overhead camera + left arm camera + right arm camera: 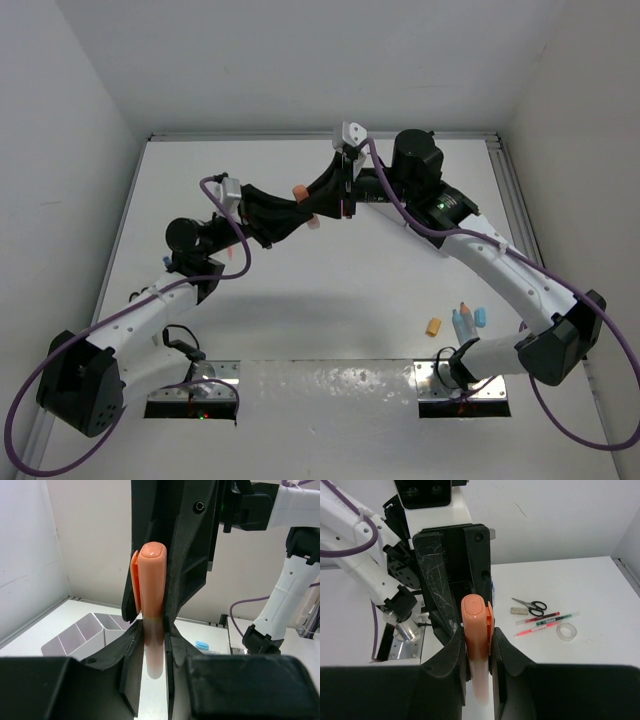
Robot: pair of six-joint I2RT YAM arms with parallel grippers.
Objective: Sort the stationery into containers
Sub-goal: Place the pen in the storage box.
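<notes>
Top external view: I have the orange marker [299,191] raised between both arms, its long axis crosswise to them. My left end effector [152,632] is clamped narrow on the pale barrel, and the right end effector [479,635] pinches the cap. The white organiser [103,635] lies below and right of the right grip, so I judge that arm nearer.
</notes>
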